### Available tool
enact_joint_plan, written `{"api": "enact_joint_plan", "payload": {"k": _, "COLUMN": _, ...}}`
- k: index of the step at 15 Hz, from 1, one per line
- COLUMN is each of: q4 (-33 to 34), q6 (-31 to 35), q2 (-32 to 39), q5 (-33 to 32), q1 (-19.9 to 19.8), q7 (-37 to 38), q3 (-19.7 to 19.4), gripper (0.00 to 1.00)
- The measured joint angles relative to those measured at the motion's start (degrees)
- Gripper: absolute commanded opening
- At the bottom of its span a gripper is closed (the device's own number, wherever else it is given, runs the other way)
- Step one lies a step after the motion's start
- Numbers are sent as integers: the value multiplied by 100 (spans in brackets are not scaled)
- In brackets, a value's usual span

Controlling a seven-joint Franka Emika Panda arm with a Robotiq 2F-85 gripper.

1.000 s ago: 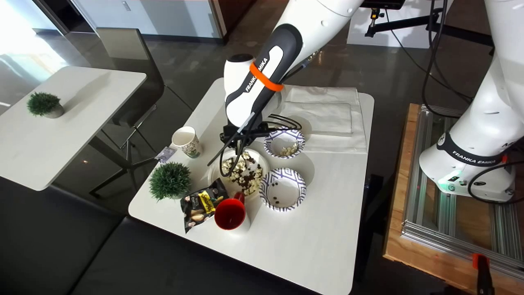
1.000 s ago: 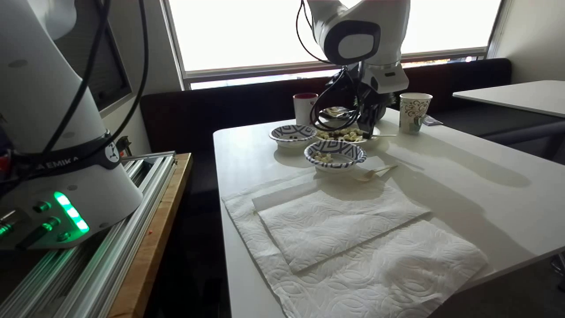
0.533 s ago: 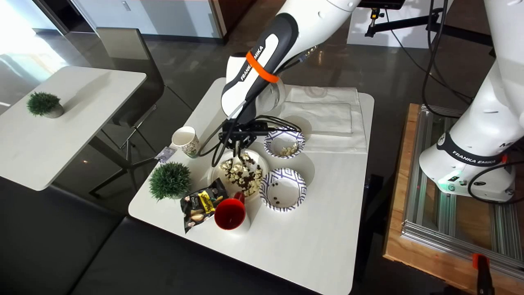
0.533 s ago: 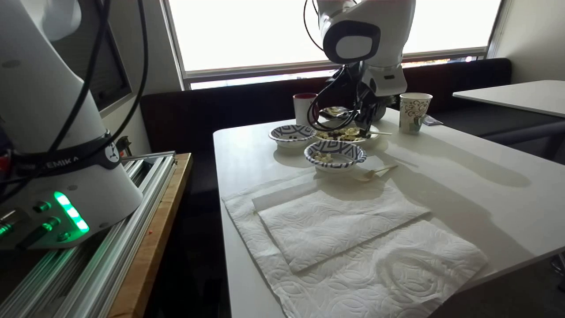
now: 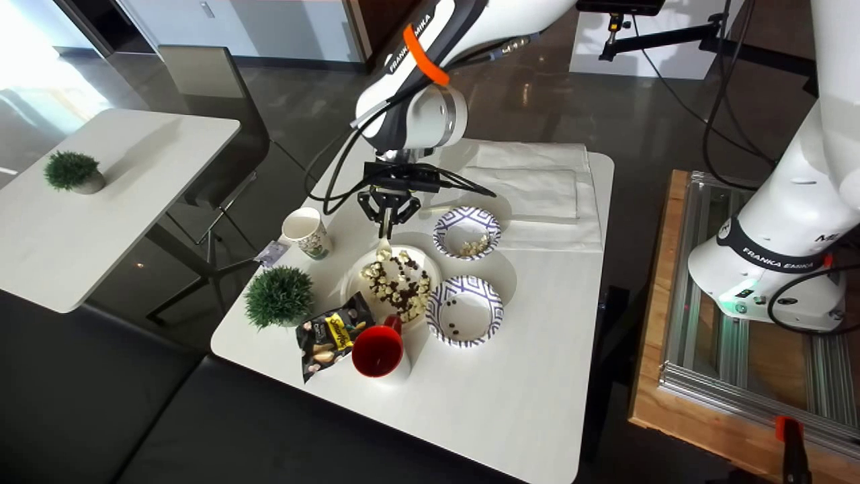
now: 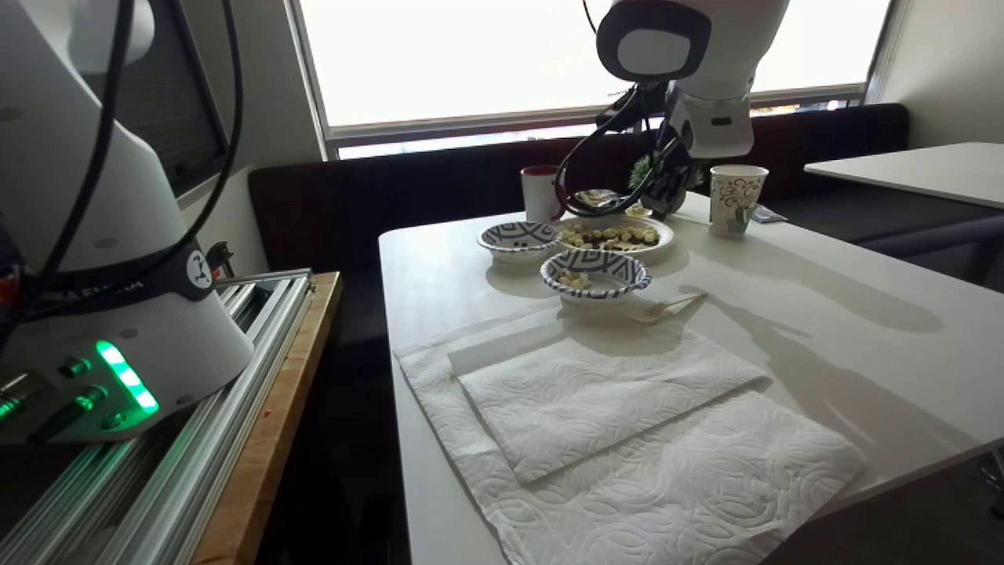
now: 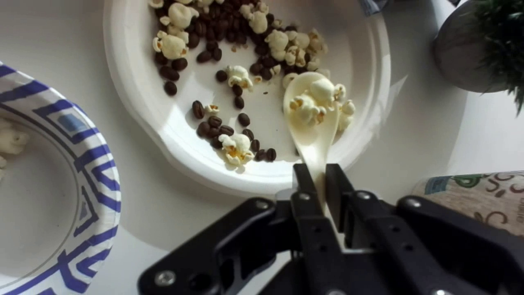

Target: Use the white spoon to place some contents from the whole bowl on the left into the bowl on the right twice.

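My gripper (image 7: 318,167) is shut on the handle of the white spoon (image 7: 313,137) and holds it above the edge of the white plate (image 7: 123,61). A few popcorn pieces (image 7: 321,91) lie in the spoon. The plate holds popcorn and dark coffee beans (image 7: 221,24). In an exterior view the gripper (image 5: 385,227) and spoon (image 5: 383,246) are over the plate's rim (image 5: 351,289). A blue-patterned bowl (image 5: 463,215) with some popcorn stands beside the plate and shows partly in the wrist view (image 7: 98,176). A similar bowl (image 5: 474,312) holds a few beans.
A paper cup (image 5: 306,228), potted plant (image 5: 279,296), snack bag (image 5: 336,333) and red-and-white mug (image 5: 403,366) stand close around the plate. A pale plastic utensil (image 6: 667,306) lies by the near bowl (image 6: 596,294). Paper towels (image 6: 604,400) cover one table end.
My gripper has risen and drawn back from the plate's middle. The spoon has lifted out of the plate's contents with popcorn on it. Both bowls have stayed put.
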Motion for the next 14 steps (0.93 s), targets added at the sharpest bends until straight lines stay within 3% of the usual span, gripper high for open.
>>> {"api": "enact_joint_plan", "payload": {"k": 7, "q4": -341, "q6": -1011, "q2": -666, "q5": -105, "q1": 88, "q7": -336, "q3": -567, "gripper": 3}}
{"api": "enact_joint_plan", "payload": {"k": 14, "q4": -850, "q6": -1731, "q2": -1137, "q5": -1486, "q1": 278, "q7": -351, "q3": -1076, "gripper": 3}}
